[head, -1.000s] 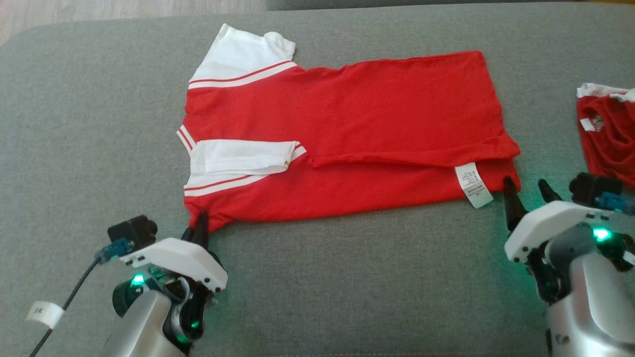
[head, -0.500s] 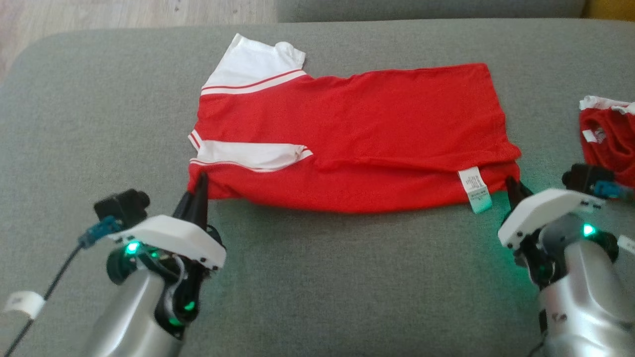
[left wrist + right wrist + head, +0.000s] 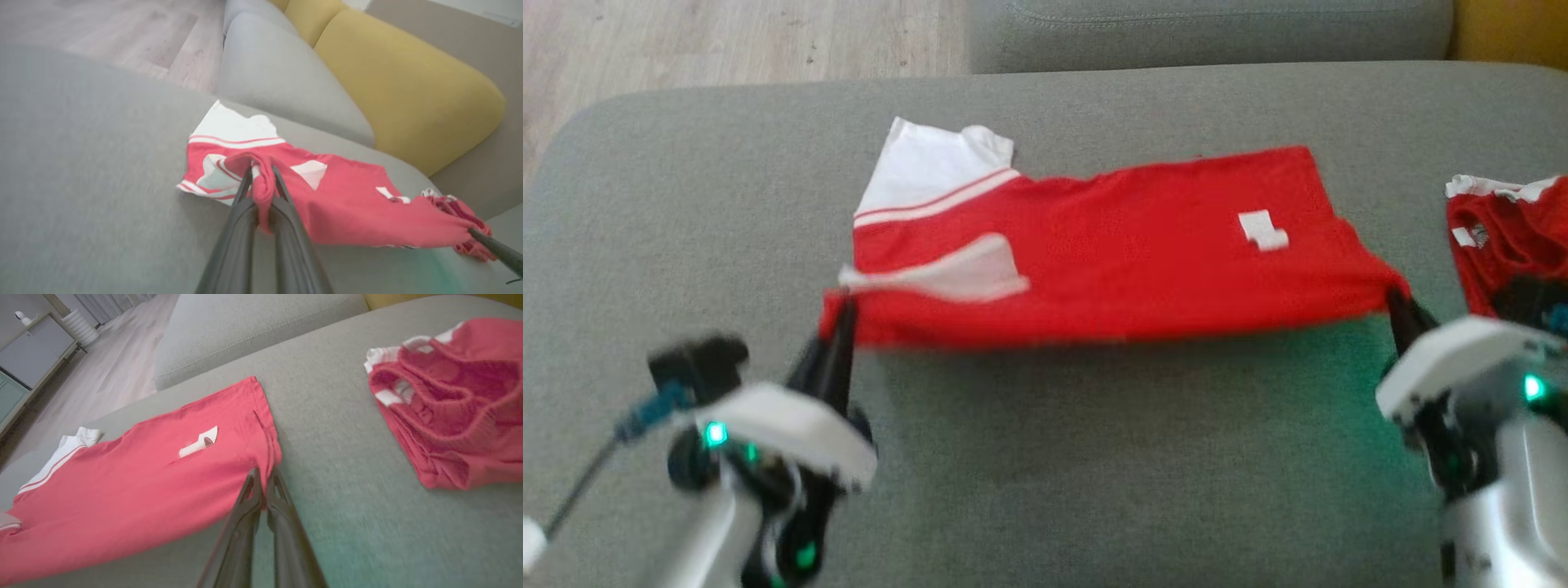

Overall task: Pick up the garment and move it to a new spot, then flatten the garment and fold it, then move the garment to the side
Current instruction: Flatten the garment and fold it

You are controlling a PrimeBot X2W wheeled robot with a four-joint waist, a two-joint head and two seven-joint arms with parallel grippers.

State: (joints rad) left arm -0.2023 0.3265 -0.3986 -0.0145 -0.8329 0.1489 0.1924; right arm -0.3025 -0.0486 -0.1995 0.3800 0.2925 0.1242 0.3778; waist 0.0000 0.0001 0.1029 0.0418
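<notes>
At the middle of the grey cushion [image 3: 1045, 457], the red garment [image 3: 1111, 253] is shown with its near edge, flat a second ago, now raised. Its near corners are clamped by the left gripper [image 3: 840, 320] and the newly closed right gripper [image 3: 1396, 304]. The fold is judged under way, and the label [image 3: 1262, 230] has been flipped on top.

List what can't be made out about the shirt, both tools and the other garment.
- White care label on the red fabric shirt with white sleeves: print too small, blurred, head and right wrist views.
- Crumpled red-and-white garment: cut off by the head view's right edge; its type is unclear.
- Left tool: smeared by motion blur in the head view.
- Right tool: grip depth hidden by the shirt corner, right wrist view.
</notes>
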